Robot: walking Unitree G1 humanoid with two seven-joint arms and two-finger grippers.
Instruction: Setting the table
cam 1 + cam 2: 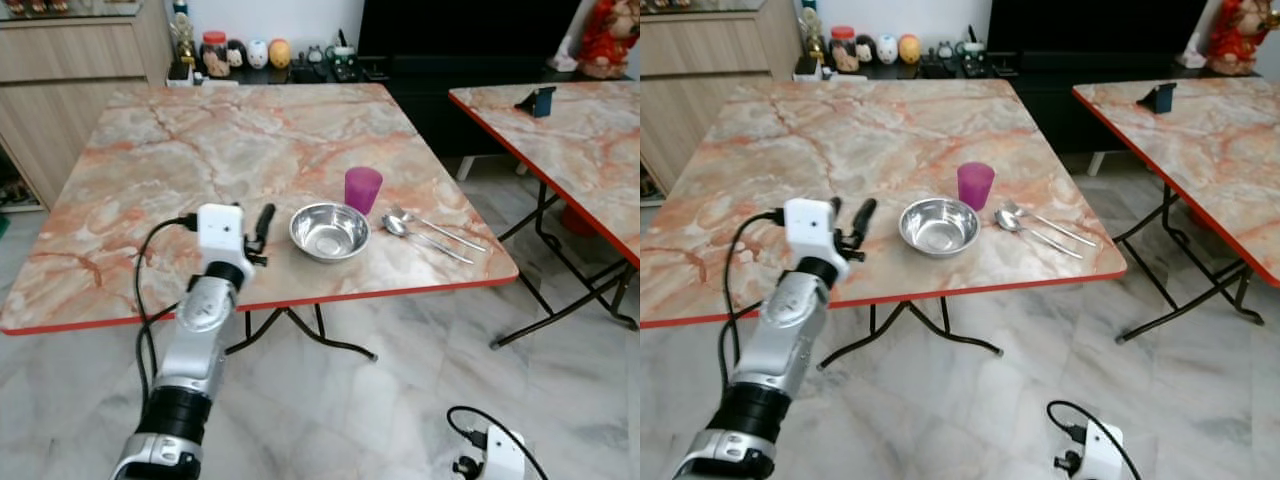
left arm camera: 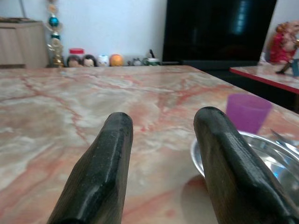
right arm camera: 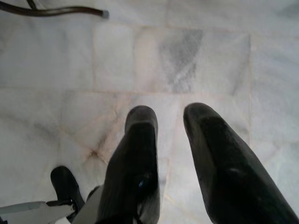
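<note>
On the marble-patterned table (image 1: 180, 150), near its front edge, stands an empty steel bowl (image 1: 329, 231). A purple cup (image 1: 362, 189) is just behind it. A spoon and a fork (image 1: 430, 233) lie side by side to the right of the bowl. My left gripper (image 1: 262, 222) hovers low over the table just left of the bowl, open, with nothing between its fingers (image 2: 112, 154). In the left wrist view the bowl (image 2: 266, 158) and the cup (image 2: 247, 112) lie beyond one finger. My right gripper (image 3: 170, 114) hangs low over the floor, its fingers slightly apart and empty.
A second marble table (image 1: 570, 130) stands to the right with a small dark blue object (image 1: 540, 101) on it. Its folding legs (image 1: 560, 290) reach onto the tiled floor between the tables. A wooden cabinet (image 1: 60, 60) stands at the back left. A dark console with jars (image 1: 240, 52) stands behind.
</note>
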